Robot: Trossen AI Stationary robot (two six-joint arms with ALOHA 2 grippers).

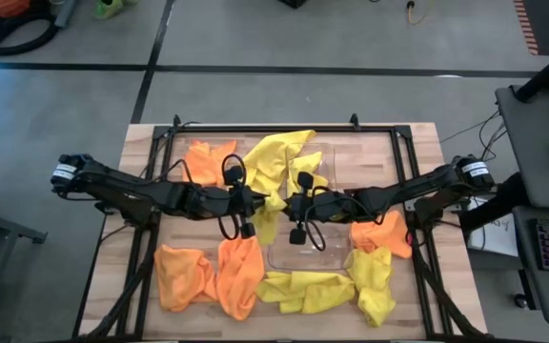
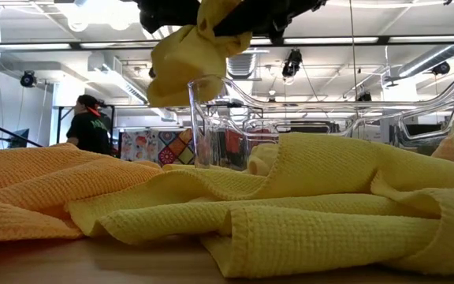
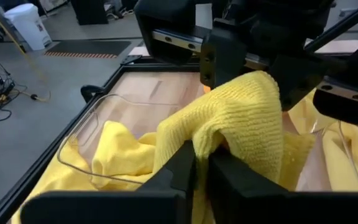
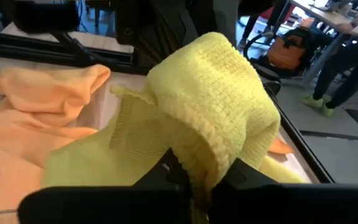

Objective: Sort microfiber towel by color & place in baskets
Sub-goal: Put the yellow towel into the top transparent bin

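Both grippers meet over the table's middle and share one yellow towel [image 1: 273, 202], lifted; it also shows in the low view as a bunch of yellow towel [image 2: 186, 59]. My left gripper [image 1: 255, 203] and my right gripper [image 1: 294, 204] are both shut on it. Below and beyond it, a clear basket [image 1: 324, 164] holds more yellow cloth [image 1: 279, 157]. Orange towels [image 1: 208, 160] [image 1: 184, 276] [image 1: 240, 274] [image 1: 383, 232] and yellow ones [image 1: 308, 291] [image 1: 374, 282] lie on the table. My left gripper pinches a bunched fold of the yellow towel [image 3: 210, 140] between its two fingers [image 3: 182, 163], coming level from the table's left. The cloth is lifted, with a tail [image 1: 265, 227] hanging below. My right gripper pinches another bunched fold of the same towel [image 4: 213, 134] between its fingers [image 4: 173, 171], coming level from the table's right. The cloth humps up over the fingertips and is lifted clear of the table.
A black metal frame [image 1: 255, 129] runs round the table's work area. Loose towels cover most of the near strip and both near corners. In the low view a yellow towel [image 2: 306, 205] fills the foreground. A person [image 2: 89, 126] stands in the room behind.
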